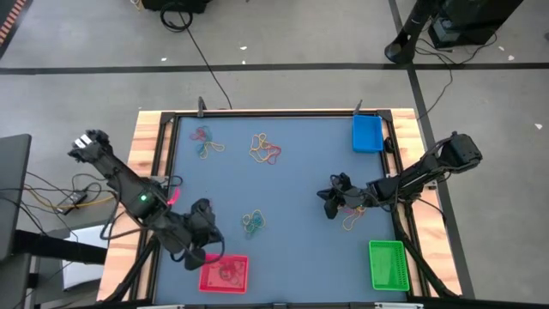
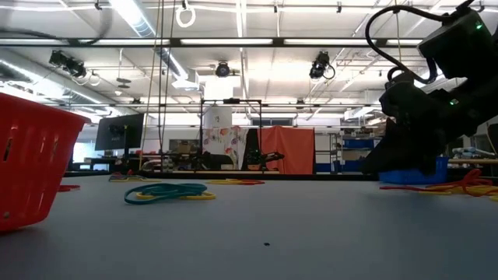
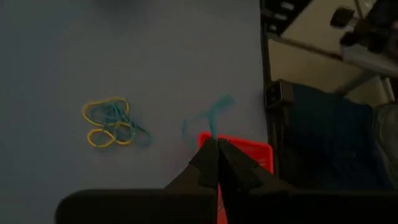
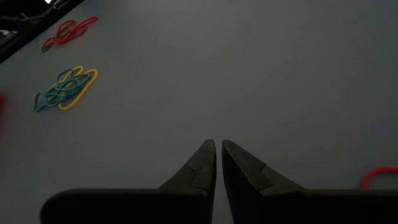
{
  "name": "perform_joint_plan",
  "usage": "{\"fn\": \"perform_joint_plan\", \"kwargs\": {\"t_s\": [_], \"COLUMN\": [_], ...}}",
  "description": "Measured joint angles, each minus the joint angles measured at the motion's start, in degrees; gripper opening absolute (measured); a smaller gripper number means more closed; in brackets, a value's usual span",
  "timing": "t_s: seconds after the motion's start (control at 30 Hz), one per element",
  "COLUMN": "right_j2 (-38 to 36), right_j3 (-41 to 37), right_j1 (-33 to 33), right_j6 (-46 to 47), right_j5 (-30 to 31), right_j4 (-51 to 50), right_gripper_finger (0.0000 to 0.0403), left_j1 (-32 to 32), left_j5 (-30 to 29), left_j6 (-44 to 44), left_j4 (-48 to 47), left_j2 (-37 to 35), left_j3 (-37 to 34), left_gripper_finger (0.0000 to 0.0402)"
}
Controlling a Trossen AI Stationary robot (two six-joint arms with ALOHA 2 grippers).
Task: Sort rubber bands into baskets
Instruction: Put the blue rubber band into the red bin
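left claw pinched on teal rubber band | red slatted plastic basket directly lower-right | right claw closed, empty

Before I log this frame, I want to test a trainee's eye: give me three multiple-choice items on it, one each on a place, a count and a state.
1. Where is the red basket?
A. beside the left gripper
B. beside the right gripper
C. at the table's centre

2. How many baskets are on the table?
A. two
B. three
C. four

3. How are the left gripper's fingers?
A. wide open
B. clamped on the red basket's rim
C. shut on a teal band

Answers:
1. A: the high view shows the left gripper right by the red basket, with the right gripper across the table by a yellow and orange pile.
2. B: the high view shows the red, the blue and the green baskets.
3. C: in the left wrist view the fingertips meet and the blurred band hangs from them.
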Motion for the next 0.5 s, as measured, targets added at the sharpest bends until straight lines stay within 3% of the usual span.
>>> {"fn": "perform_joint_plan", "kwargs": {"t_s": [0.37, 0.5], "right_j2": [0.0, 0.0], "right_j3": [0.0, 0.0], "right_j1": [0.0, 0.0], "right_j6": [-0.1, -0.2], "right_j5": [0.4, 1.0], "right_j4": [0.0, 0.0], "right_gripper_finger": [0.0041, 0.0041], "left_j1": [-4.1, -4.7], "left_j5": [2.8, 7.5], "left_j6": [1.1, 1.3], "left_j4": [4.4, 5.3], "left_j2": [7.3, 9.8], "left_j3": [0.0, 0.0], "left_gripper_finger": [0.0009, 0.0009]}}
